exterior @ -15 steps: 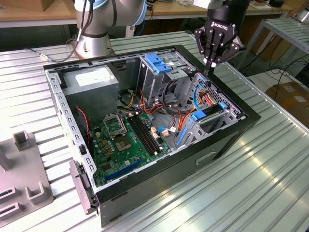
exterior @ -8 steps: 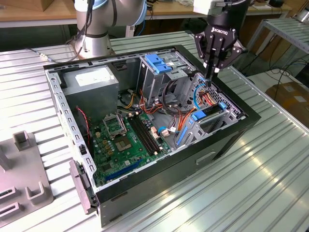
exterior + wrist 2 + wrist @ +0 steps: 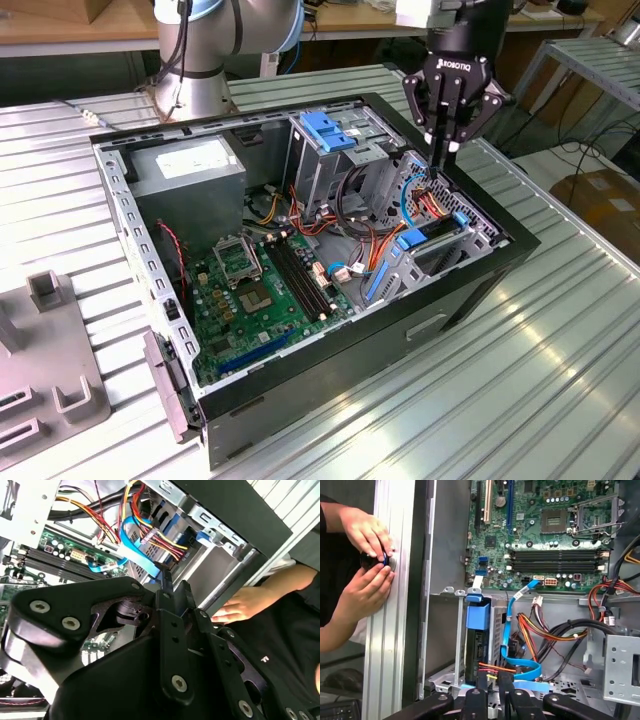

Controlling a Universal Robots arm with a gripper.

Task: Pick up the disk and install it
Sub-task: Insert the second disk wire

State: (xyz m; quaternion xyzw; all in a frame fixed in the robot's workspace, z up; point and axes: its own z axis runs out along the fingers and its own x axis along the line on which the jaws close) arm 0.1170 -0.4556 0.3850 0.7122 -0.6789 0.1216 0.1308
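**A:** Since the disk (image 3: 476,650) stands on edge in its bay with its blue bracket (image 3: 478,616) on top, I judge it's seated or close to it. Where is that in the case?

**B:** At the right-hand corner of the case (image 3: 480,275) in the exterior view, hard against the side wall. Edge-on is the only way it fits that narrow slot.

**A:** End effector?

**B:** The end effector (image 3: 446,152) hangs right above the bay, pointing down at a tilt. The fingers are partly open with nothing between them, and they're not on the disk. The tips sit just over the cable bundle (image 3: 432,190).

**A:** Are the cables in the way?

**B:** They're crowded. In the first wrist view a blue data cable (image 3: 512,630) loops just beside the disk, with orange and yellow power leads (image 3: 535,630) next to it. I'd guess the steep approach is meant to stay clear of them.

**A:** What does each view add?

**B:**
- **First wrist view:** a person's hands (image 3: 367,555) on the worktop (image 3: 395,630) beside the case, holding a small dark round part. It also looks down on the bay.
- **Second wrist view:** one hand (image 3: 242,607) resting by the case edge.
- **Exterior view:** the overall layout, with the motherboard (image 3: 260,290) in the middle, the power supply (image 3: 190,165) at far left and the drive cage (image 3: 335,140) at the far side.
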